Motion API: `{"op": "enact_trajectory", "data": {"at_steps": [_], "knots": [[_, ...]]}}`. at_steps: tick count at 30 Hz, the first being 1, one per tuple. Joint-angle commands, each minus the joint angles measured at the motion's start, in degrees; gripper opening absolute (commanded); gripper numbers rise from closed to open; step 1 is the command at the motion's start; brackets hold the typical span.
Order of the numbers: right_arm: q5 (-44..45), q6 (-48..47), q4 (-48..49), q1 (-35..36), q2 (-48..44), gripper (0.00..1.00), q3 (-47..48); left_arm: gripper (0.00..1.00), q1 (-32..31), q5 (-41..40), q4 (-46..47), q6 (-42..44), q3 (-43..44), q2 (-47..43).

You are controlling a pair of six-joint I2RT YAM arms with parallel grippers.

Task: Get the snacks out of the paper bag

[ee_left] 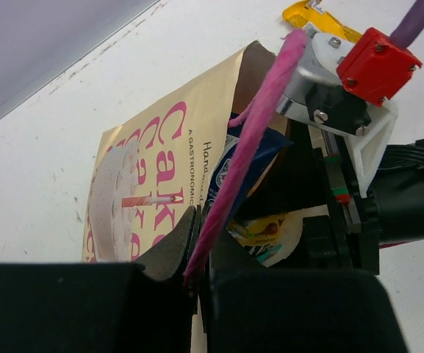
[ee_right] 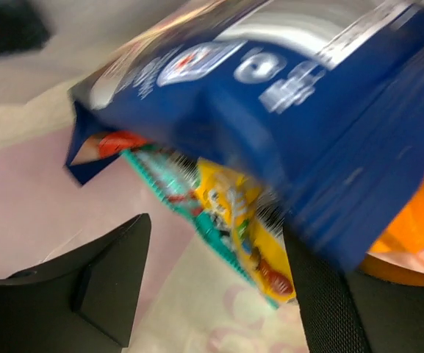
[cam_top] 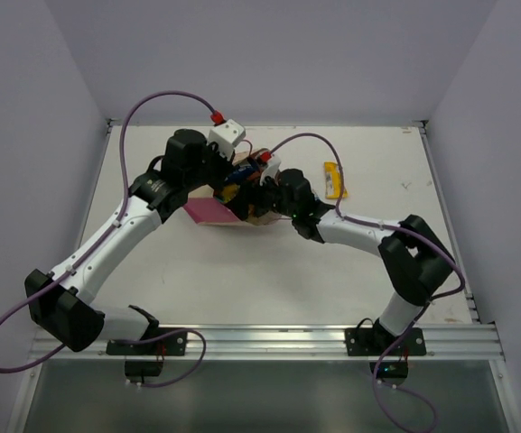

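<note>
The paper bag (cam_top: pixel 208 213) lies on its side near the middle of the white table (cam_top: pixel 242 280). Its mouth is turned toward the right arm, and its pink side panel faces up in the overhead view. From the left wrist I can read "Cake" in pink lettering on the bag's tan face.

The left gripper (ee_left: pixel 199 259) is clenched on the pink string handle (ee_left: pixel 259 125). The handle runs straight from between the fingers up toward the bag's rim. A blue pouch (ee_left: pixel 242 163) shows at the open mouth, with a yellow wrapper (ee_left: pixel 261 232) just below it.

The right gripper (ee_right: pixel 215 243) is at the bag's mouth with its black fingers (ee_right: pixel 105 290) spread wide and closed on nothing. Its own wrist view is blurred. There the blue pouch fills the upper part, and the yellow wrapper, which shows a teal edge, hangs down from under the pouch into the gap between the fingers. An orange wrapper (ee_right: pixel 410 220) peeks in at the right edge. The pouch's lower corner comes close to the right-hand finger, but I cannot tell whether they touch.

One yellow snack (cam_top: pixel 333 180) lies flat on the table by itself. It is to the right of the bag and apart from it, just beyond the right arm's wrist.
</note>
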Motion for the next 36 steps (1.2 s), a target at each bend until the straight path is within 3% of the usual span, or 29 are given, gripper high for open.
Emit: {"op": "enact_trajectory", "data": {"at_steps": [1, 6, 10, 12, 13, 24, 30, 36], "knots": [[3.60, 0.48, 5.55, 0.04, 1.77, 0.75, 2.93, 0.00, 0.11, -0.49, -0.27, -1.52, -0.38, -1.30], [5.20, 0.31, 5.37, 0.04, 3.10, 0.49, 2.85, 0.00, 0.11, -1.11, -0.62, -1.61, -0.38, -1.38], [5.90, -0.22, 4.41, 0.04, 0.03, 0.19, 0.31, 0.00, 0.11, -2.34, -1.15, -1.17, -0.73, -1.38], [7.13, -1.36, 2.66, -0.05, -2.42, 0.10, -0.75, 0.00, 0.20, -3.04, -1.15, -1.08, -0.82, -1.65], [7.39, -2.06, 2.38, 0.04, -3.31, 0.00, -1.80, 0.00, 0.20, -3.13, -1.06, -1.08, -1.08, -1.73], [9.85, -3.66, -7.54, -3.47, -22.55, 0.00, -9.09, 0.00, 0.29, -3.83, 0.08, -0.47, -2.67, -2.35], [12.57, -3.90, -16.15, -18.40, -36.97, 0.00, -11.04, 0.00, 0.29, -3.83, 0.96, 0.06, -3.37, -2.88], [20.83, -5.93, -18.54, -34.22, -29.79, 0.00, -8.41, 0.00, 0.20, -2.17, 0.87, 1.46, -3.99, -2.79]]}}
